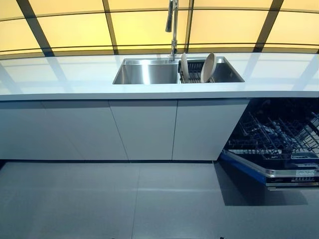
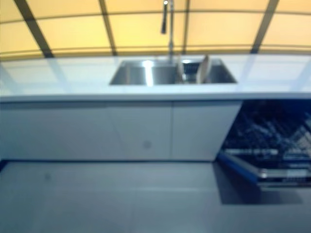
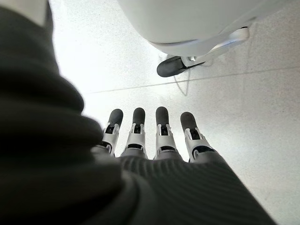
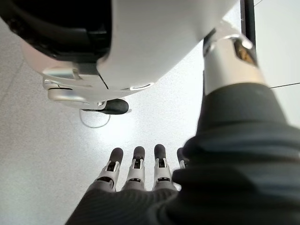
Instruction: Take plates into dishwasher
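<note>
Two pale plates (image 1: 208, 67) (image 1: 184, 65) stand on edge in a dark rack in the right half of the steel sink (image 1: 144, 73). They also show in the right eye view (image 2: 202, 68). The dishwasher (image 1: 279, 144) stands open at the lower right, its door (image 1: 259, 172) down and its wire rack pulled out. My left hand (image 3: 154, 136) hangs over the floor with straight fingers, holding nothing. My right hand (image 4: 136, 171) hangs the same way, fingers straight and empty. Neither hand shows in the eye views.
A white counter (image 1: 60, 74) runs across the view with white cabinet fronts (image 1: 144, 129) below it. A tall tap (image 1: 173, 25) rises behind the sink. Yellow window panes fill the back. Grey floor (image 1: 124, 199) lies between me and the cabinets.
</note>
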`<state>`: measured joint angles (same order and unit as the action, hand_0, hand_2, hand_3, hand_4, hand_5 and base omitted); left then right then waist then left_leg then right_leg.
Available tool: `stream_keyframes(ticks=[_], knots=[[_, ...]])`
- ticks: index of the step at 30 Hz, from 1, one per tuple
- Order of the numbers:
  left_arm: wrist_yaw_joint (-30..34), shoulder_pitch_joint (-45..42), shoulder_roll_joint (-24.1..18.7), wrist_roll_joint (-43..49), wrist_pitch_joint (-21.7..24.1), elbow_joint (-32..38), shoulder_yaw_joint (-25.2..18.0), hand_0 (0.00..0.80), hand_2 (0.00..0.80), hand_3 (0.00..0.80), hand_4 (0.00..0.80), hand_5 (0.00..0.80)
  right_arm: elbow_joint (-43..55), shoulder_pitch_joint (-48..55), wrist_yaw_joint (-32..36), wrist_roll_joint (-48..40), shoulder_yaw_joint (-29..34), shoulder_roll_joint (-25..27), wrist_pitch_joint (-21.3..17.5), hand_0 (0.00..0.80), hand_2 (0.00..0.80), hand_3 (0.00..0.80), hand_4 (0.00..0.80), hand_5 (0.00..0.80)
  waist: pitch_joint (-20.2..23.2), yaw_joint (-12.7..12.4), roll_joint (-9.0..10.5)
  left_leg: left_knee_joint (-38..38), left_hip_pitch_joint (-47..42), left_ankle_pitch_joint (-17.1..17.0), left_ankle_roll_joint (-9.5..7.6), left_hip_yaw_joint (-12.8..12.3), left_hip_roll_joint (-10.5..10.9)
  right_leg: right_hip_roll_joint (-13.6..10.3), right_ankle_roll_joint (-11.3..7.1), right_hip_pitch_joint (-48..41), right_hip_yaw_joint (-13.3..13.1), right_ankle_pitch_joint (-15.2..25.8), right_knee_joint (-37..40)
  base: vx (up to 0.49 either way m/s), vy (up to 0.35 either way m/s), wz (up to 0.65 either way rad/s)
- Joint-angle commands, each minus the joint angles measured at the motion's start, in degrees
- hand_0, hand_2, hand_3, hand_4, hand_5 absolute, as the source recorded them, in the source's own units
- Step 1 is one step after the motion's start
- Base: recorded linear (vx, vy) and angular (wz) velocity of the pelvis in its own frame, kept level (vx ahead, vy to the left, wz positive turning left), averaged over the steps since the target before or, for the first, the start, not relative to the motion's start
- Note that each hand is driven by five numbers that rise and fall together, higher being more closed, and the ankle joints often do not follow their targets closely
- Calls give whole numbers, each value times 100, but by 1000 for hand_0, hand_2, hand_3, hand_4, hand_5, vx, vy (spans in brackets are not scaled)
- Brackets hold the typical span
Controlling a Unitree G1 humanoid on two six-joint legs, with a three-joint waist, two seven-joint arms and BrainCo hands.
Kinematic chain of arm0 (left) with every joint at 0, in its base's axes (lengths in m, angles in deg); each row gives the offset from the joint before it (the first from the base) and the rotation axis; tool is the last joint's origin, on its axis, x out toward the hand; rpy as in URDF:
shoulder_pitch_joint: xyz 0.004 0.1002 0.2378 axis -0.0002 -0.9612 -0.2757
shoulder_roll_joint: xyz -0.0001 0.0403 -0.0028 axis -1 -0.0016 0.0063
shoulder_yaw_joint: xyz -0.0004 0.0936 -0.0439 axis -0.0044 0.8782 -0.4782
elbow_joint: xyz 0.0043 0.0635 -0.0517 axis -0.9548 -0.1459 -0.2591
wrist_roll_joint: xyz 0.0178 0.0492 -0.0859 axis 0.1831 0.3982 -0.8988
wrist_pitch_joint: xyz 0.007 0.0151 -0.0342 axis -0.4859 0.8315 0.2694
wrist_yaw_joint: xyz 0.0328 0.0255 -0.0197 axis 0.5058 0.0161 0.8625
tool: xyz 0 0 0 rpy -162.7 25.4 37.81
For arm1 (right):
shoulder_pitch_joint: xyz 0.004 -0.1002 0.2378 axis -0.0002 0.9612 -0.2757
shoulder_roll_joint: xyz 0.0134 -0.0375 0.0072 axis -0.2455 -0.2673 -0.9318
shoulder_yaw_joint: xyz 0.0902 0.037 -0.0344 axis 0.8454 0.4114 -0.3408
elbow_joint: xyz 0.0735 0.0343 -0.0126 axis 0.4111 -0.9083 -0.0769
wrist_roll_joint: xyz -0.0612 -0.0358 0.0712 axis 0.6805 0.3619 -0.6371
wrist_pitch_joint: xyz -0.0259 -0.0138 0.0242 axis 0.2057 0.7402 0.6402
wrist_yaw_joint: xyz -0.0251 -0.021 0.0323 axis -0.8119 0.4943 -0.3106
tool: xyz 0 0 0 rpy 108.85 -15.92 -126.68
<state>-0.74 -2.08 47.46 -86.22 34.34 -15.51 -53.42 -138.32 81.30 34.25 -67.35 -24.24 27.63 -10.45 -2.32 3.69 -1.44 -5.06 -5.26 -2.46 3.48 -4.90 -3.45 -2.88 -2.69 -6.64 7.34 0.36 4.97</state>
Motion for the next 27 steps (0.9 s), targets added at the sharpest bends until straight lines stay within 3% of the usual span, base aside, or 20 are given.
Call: stream_keyframes(ticks=[1,11,27], knots=[[-182,467,-15,-3,-40,-236,-108,0,0,0,0,0,-103,-459,83,-3,-153,37,110,0,0,0,0,0,-283,-23,90,6,-118,372,-466,-18,534,235,-111,225,-35,-107,-367,0,0,0],[-121,536,-29,-111,-99,-187,-66,0,0,0,0,0,-102,-500,63,64,-134,96,113,0,0,0,0,0,-282,-33,82,6,-178,349,-468,109,533,266,-52,160,2,-202,-449,6,-24,2],[-35,424,32,160,61,-300,-42,0,0,0,0,0,-171,-496,-384,366,-159,53,97,0,0,0,0,0,-277,-58,87,6,-122,331,-417,81,512,238,-64,146,36,-159,-335,18,-2,1]])
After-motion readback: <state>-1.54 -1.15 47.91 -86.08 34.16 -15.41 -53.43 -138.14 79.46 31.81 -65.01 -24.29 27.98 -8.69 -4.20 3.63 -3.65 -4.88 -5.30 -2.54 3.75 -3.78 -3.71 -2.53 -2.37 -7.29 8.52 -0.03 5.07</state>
